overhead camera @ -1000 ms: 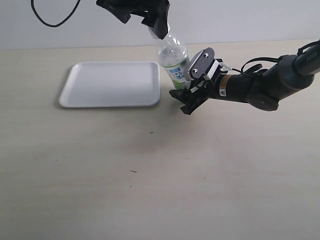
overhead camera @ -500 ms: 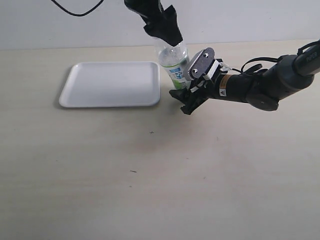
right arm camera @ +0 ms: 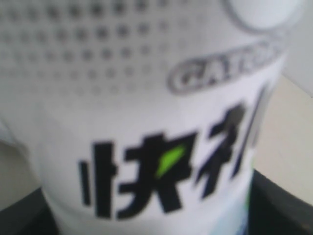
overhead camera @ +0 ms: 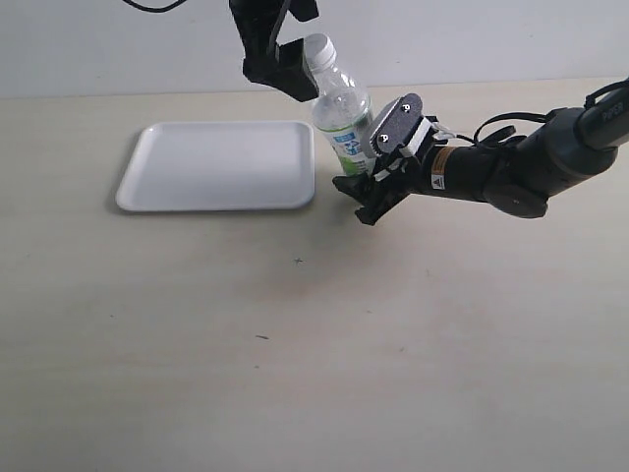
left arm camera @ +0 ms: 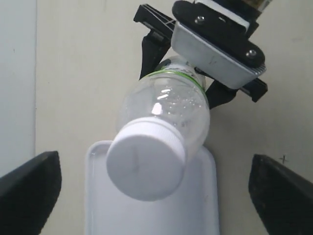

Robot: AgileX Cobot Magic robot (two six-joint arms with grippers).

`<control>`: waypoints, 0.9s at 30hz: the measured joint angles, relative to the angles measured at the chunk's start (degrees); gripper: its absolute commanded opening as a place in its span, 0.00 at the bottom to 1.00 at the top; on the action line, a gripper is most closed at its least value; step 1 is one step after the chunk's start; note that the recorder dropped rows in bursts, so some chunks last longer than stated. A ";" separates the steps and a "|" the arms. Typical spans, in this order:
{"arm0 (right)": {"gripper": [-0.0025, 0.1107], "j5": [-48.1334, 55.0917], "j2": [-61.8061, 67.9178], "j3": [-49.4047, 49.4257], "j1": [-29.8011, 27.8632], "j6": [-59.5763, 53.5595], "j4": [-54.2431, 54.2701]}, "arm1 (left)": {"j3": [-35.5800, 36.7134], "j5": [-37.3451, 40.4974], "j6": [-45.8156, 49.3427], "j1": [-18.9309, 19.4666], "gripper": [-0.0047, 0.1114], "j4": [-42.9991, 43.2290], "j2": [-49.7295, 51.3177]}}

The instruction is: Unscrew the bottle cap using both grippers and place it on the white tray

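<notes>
The bottle (overhead camera: 343, 116) stands tilted just right of the white tray (overhead camera: 197, 167), and its white bottle cap (overhead camera: 318, 49) sits on the neck. My right gripper (overhead camera: 371, 187) is shut on the bottle's lower, labelled body (right arm camera: 146, 122), with its dark fingers (right arm camera: 281, 205) on either side. My black left gripper (overhead camera: 291, 77) hangs open at the bottle's top, just left of the cap. In the left wrist view the cap (left arm camera: 145, 159) lies between the wide-apart fingers (left arm camera: 29, 196) without touching them, and the left gripper (left arm camera: 154, 197) holds nothing.
The tray (left arm camera: 95, 205) holds nothing and lies directly beside the bottle. My right arm (overhead camera: 521, 167) stretches in low over the table from the right. A wall runs along the table's back edge behind the bottle.
My left gripper has shifted from over the bottle's top to its left side, uncovering the cap, which is still on the neck. The bottle and right arm have not moved.
</notes>
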 measured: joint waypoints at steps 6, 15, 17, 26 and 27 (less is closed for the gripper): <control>0.02 0.00 0.00 0.00 0.00 0.41 0.00 | 0.00 0.00 9.20 0.00 0.91 0.35 0.00; 0.02 0.00 0.00 0.00 0.00 1.09 0.00 | 0.00 -0.94 15.45 0.00 0.91 1.51 0.00; 0.02 0.00 0.00 0.00 0.00 1.09 -0.17 | 0.00 -1.05 15.99 0.00 0.89 1.55 0.00; 0.02 0.00 0.00 0.00 0.00 1.09 -0.86 | 0.00 -1.28 18.47 0.00 0.54 1.66 0.00; 0.02 0.00 0.00 0.00 0.00 1.09 -0.86 | 0.00 -1.28 19.05 0.00 0.53 1.55 0.00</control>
